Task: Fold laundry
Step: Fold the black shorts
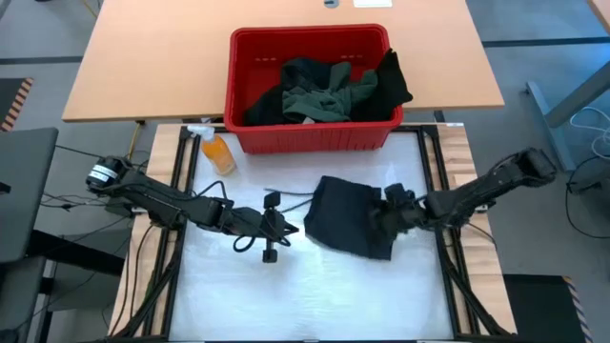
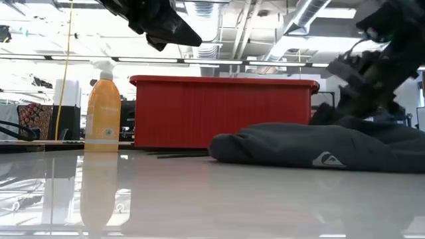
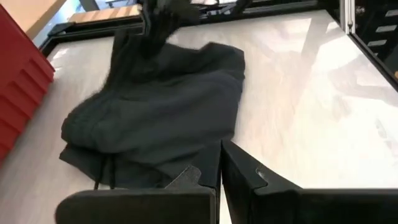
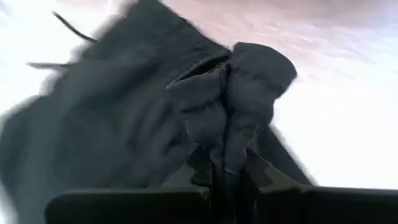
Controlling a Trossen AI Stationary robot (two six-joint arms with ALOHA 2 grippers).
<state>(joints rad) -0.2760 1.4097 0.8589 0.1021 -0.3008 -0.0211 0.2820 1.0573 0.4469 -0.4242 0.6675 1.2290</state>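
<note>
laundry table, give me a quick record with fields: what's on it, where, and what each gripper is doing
garment on table: black garment, laid fairly flat, middle of the white table
right gripper: shut on the black garment's edge, a fold pinched between its fingers
left gripper: shut, empty, beside the garment, apart from it
basket: red basket behind the table, holding green and black clothes
other: orange spray bottle by the basket's left corner
</note>
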